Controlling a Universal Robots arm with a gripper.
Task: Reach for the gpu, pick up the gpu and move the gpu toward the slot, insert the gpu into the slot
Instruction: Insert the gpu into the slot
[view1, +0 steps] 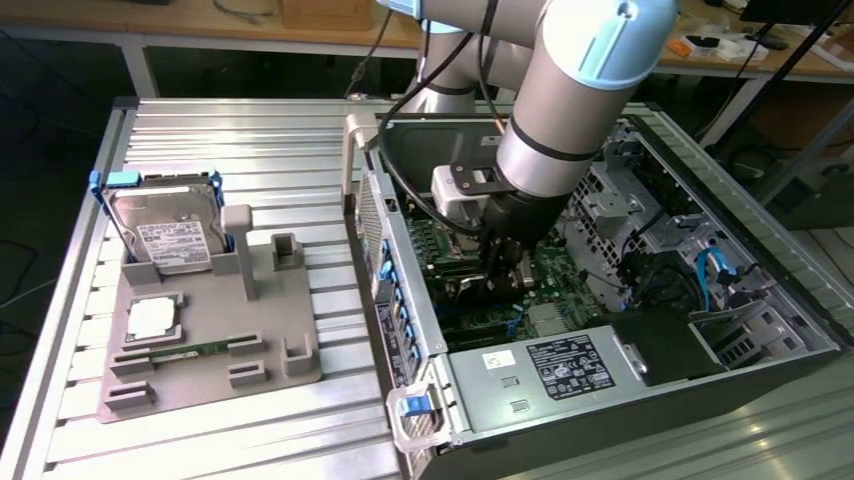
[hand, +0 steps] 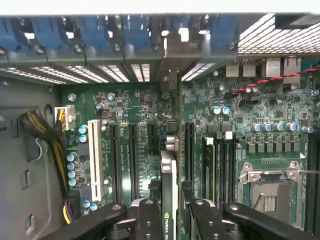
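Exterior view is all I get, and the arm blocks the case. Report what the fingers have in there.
Observer: In the wrist view the gripper has its fingers closed on the gpu, which is seen edge-on.
Operator: Give me its bracket end.
Observer: The silver bracket appears to sit against the case's rear slot openings, below the blue latches.
Operator: Place the white slot for me.
Observer: The white slot lies apart from the card, with black slots between them.
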